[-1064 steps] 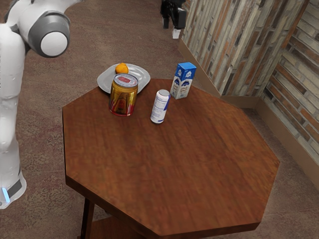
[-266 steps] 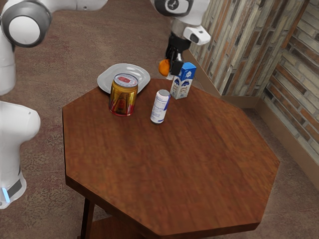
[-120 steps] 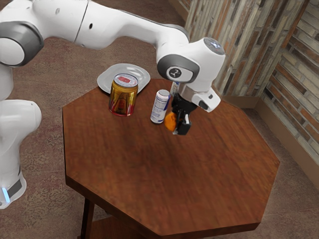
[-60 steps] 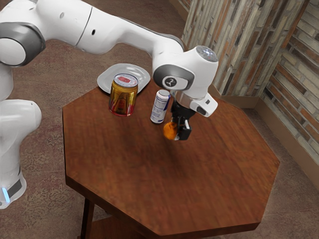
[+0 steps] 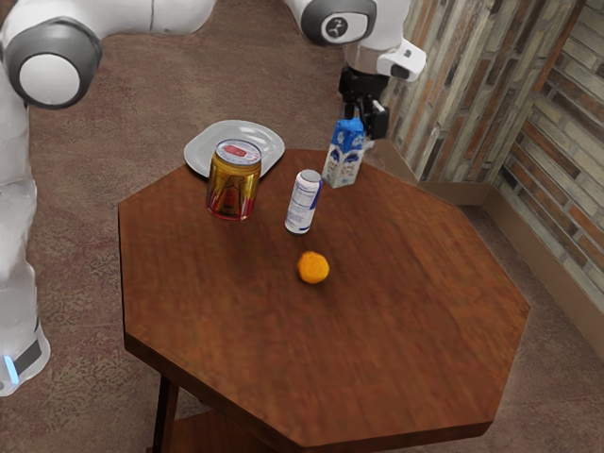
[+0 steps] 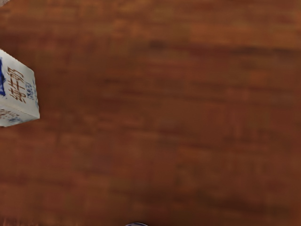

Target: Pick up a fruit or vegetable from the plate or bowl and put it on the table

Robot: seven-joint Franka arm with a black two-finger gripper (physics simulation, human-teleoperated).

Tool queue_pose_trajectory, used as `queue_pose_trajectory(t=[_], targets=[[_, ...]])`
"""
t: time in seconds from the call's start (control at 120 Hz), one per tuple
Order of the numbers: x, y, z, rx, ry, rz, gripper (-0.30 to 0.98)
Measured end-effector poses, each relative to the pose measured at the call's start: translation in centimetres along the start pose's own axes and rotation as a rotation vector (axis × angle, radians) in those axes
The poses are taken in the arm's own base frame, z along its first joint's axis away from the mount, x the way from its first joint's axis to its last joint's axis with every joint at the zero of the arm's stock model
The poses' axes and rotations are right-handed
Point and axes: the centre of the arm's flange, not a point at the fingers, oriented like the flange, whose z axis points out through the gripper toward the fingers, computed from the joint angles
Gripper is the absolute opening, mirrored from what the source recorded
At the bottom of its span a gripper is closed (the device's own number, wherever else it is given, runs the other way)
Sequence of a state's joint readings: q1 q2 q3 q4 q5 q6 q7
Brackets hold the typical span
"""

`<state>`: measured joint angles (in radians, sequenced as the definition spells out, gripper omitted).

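Note:
My gripper (image 5: pixel 361 126) is raised beside the top of the milk carton in the exterior view, its fingers apart and nothing held between them. The orange (image 5: pixel 313 267) rests on the wooden table (image 5: pixel 396 311), well away from my hand and nearer the table's middle. A grey-white plate (image 5: pixel 202 151) at the table's far edge has no fruit visible on it; a gold can hides part of it. In the wrist view, bare tabletop (image 6: pixel 164 108) lies under my hand.
The blue-and-white milk carton (image 5: pixel 343 160), also in the wrist view as a carton (image 6: pixel 19 92), stands close to my gripper. A white can (image 5: pixel 302 203) stands between carton and orange. The gold can (image 5: pixel 234 184) is before the plate.
The orange, held low over the table half a second ago, has been let go and lies on the tabletop. My hand has risen and moved back toward the carton; its fingers have opened.

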<state>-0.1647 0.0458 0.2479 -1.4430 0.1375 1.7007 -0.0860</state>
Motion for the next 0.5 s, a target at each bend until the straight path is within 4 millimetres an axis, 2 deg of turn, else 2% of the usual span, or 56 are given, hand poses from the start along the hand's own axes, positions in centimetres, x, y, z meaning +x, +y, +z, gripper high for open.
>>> queue_pose_trajectory(t=[0.067, 0.133, 0.158, 0.233, 0.267, 0.317, 0.383, 0.442, 0.5], targets=[[-0.3, -3.1, -1.2, 0.021, -0.025, -0.044, 0.66], [-0.7, -5.2, -2.6, 0.032, -0.037, -0.074, 0.66], [-1.0, -6.1, -4.4, 0.034, -0.019, -0.085, 0.66], [-2.7, -9.1, -11.7, 0.053, 0.057, -0.128, 0.66], [-3.3, -10.3, -13.2, 0.062, 0.065, -0.144, 0.66], [-4.0, -11.8, -14.0, 0.073, 0.056, -0.164, 0.66], [-4.5, -13.2, -13.8, 0.066, 0.024, -0.179, 0.66], [-2.7, -13.9, -7.5, 0.014, -0.103, -0.194, 0.66], [-2.1, -14.7, -4.6, -0.038, -0.161, -0.203, 0.66]])
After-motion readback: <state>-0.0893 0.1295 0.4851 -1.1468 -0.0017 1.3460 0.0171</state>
